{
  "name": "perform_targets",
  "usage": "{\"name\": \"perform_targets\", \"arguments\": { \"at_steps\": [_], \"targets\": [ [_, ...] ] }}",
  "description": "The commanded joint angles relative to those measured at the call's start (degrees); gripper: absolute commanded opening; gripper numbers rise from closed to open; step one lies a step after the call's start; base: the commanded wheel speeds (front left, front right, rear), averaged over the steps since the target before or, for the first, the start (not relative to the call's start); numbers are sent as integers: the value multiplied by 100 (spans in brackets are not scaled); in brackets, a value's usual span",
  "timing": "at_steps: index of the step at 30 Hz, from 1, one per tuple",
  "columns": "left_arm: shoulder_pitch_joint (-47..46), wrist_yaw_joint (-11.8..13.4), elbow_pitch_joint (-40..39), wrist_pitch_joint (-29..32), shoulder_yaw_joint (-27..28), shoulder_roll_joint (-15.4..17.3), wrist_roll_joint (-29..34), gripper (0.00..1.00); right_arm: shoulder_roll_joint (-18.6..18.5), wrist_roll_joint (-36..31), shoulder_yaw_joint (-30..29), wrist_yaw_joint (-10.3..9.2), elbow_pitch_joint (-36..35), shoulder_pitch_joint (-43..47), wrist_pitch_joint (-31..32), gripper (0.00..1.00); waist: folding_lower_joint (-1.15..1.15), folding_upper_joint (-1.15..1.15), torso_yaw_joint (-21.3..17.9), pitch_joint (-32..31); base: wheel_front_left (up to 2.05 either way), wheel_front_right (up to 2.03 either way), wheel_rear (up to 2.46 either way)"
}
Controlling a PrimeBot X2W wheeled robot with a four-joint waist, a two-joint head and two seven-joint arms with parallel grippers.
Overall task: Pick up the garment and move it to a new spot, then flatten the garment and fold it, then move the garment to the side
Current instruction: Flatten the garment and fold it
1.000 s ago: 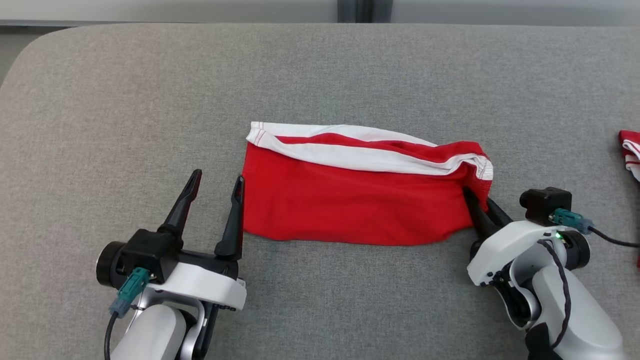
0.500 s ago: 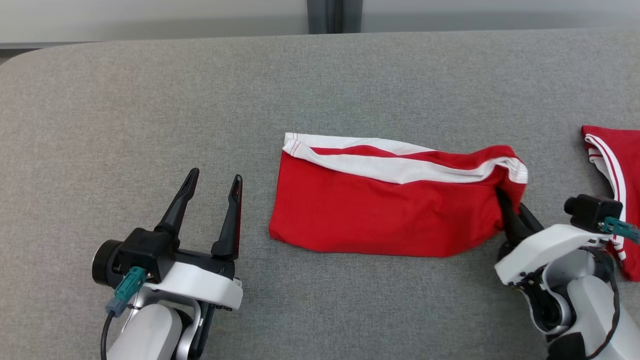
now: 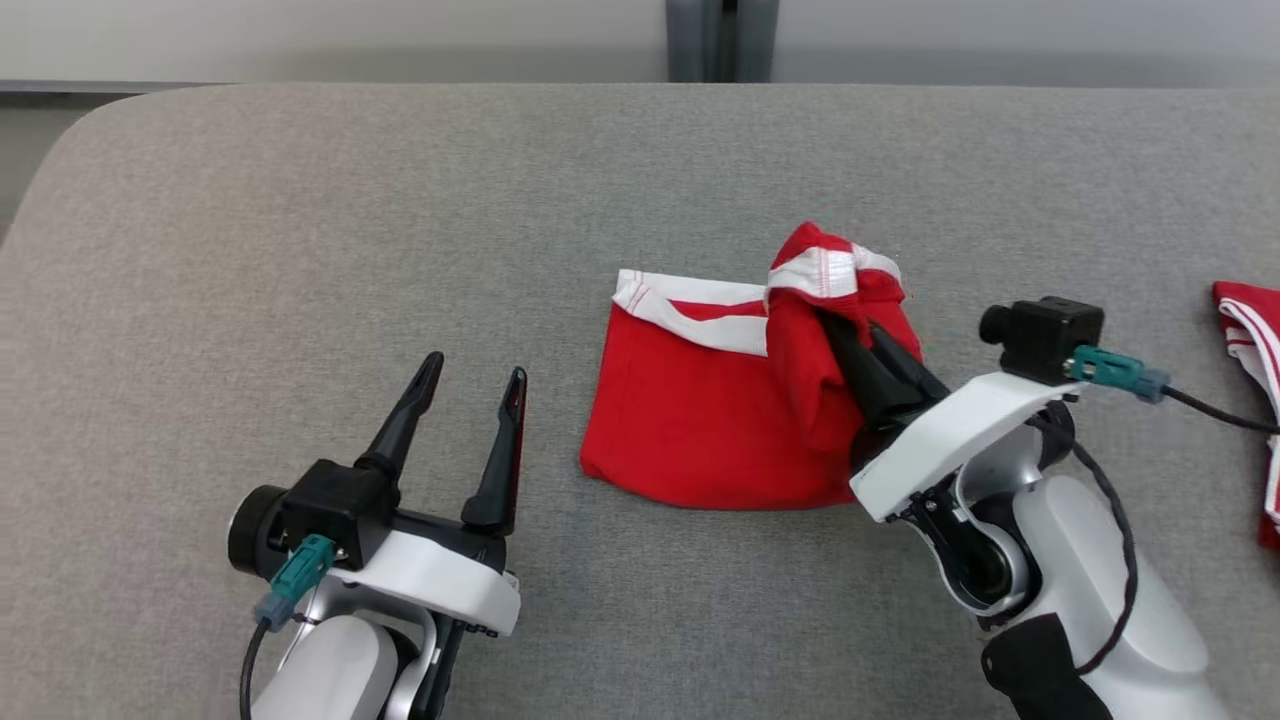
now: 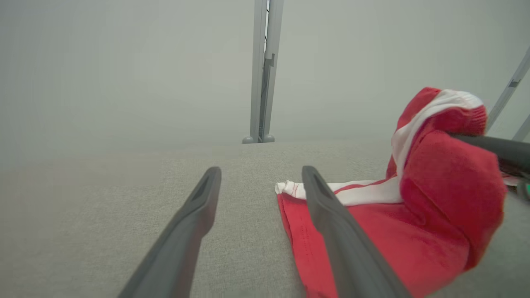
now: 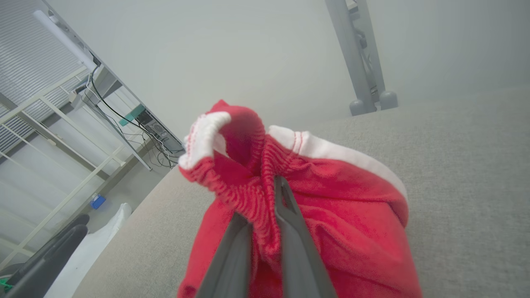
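The garment (image 3: 690, 420), red with a white band, lies on the grey table (image 3: 300, 200). Its right end is raised and bunched over the rest of the cloth. My right gripper (image 3: 835, 325) is shut on that raised end. In the right wrist view the two fingers (image 5: 285, 231) pinch red fabric (image 5: 352, 215) between them. My left gripper (image 3: 475, 380) is held open above the table just left of the garment, apart from it. In the left wrist view the left gripper (image 4: 258, 176) holds nothing, and the garment (image 4: 372, 231) lies to its right.
Part of a second red and white cloth (image 3: 1250, 340) lies at the table's right edge. A grey metal post (image 3: 715, 40) stands behind the far edge. The table's corner rounds off at the upper left.
My right gripper has lifted the garment's right end and carried it leftward over the rest, so the cloth now looks shorter. The head camera shifted. My left gripper stayed open.
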Motion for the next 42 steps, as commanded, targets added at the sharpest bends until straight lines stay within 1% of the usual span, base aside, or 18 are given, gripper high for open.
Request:
{"name": "perform_targets", "arguments": {
  "at_steps": [1, 3, 4, 6, 8, 15, 16, 17, 18, 19, 21, 25, 29, 31, 32, 36, 41, 42],
  "targets": [
    [-127, -56, 45, -12, -47, -51, -39, 100, 9, -104, 153, 0, 272, -185, -73, 0, 0, 0, 242, 31, 0, 0, 0],
    [-155, -91, 94, -13, -104, -76, -40, 100, 19, -116, 299, 0, 594, -319, -122, 0, 0, 0, 392, 53, 0, 0, 0],
    [-160, -108, 122, -16, -127, -99, -42, 100, 21, -281, 369, 0, 764, -405, -190, 0, 0, 0, 467, 61, 0, 0, 0],
    [-183, -140, 155, -25, -179, -154, -44, 100, 21, -139, 452, 0, 1091, -502, -301, 0, 0, 0, 613, 101, 0, 0, 0],
    [-198, -157, 169, -26, -210, -182, -42, 100, 24, -213, 511, 0, 1262, -587, -365, 0, 0, 0, 680, 128, 0, 0, 0],
    [-338, -249, 305, -71, -367, -331, -15, 100, 23, 170, 957, 0, 2176, -1077, -810, 0, 0, 0, 954, 333, 0, 0, 0],
    [-359, -262, 323, -82, -378, -348, -12, 100, 22, 267, 1063, 0, 2250, -1133, -853, 17, 0, 0, 968, 345, 0, 0, 0],
    [-392, -276, 337, -92, -386, -364, -11, 100, 30, 410, 1160, 0, 2301, -1175, -910, 45, 0, 0, 979, 362, 0, 0, 0],
    [-423, -294, 360, -90, -398, -377, -14, 100, 25, 460, 1275, 0, 2375, -1228, -938, 96, 0, 0, 981, 374, 0, 0, 0],
    [-439, -299, 379, -99, -410, -388, -12, 100, 28, 490, 1388, 0, 2442, -1281, -991, 100, 0, 0, 977, 383, 0, 0, 0],
    [-450, -324, 422, -102, -444, -413, -6, 100, 24, 651, 1638, 0, 2502, -1335, -1093, 100, 0, 0, 963, 391, 0, 0, 0],
    [-497, -336, 471, -135, -452, -421, -6, 100, 32, 891, 2179, 0, 2303, -1338, -1285, 100, 0, 0, 884, 361, 0, 0, 0],
    [-498, -326, 485, -148, -452, -413, -2, 100, 20, 876, 2618, 0, 2140, -1271, -1415, 100, 0, 0, 785, 335, 0, 0, 0],
    [-492, -308, 493, -139, -445, -404, -8, 100, 18, 781, 2679, 0, 2125, -1280, -1526, 100, 0, 0, 735, 317, 0, 0, 0],
    [-480, -290, 489, -144, -430, -395, -14, 100, 15, 627, 2622, 0, 2181, -1328, -1608, 100, 0, 0, 698, 307, 0, 0, 0],
    [-382, -234, 475, -149, -391, -341, -42, 100, 20, 419, 2227, 0, 2174, -1232, -1775, 100, 0, 0, 543, 227, 0, 0, 0],
    [-260, -143, 423, -127, -305, -219, -59, 100, 20, 438, 1599, 0, 1643, -824, -1817, 100, 0, 0, 316, 51, 0, 0, 0],
    [-230, -115, 401, -128, -265, -180, -57, 100, 6, 310, 1452, 0, 1532, -757, -1820, 100, 0, 0, 265, 12, 0, 0, 0]
  ]
}}
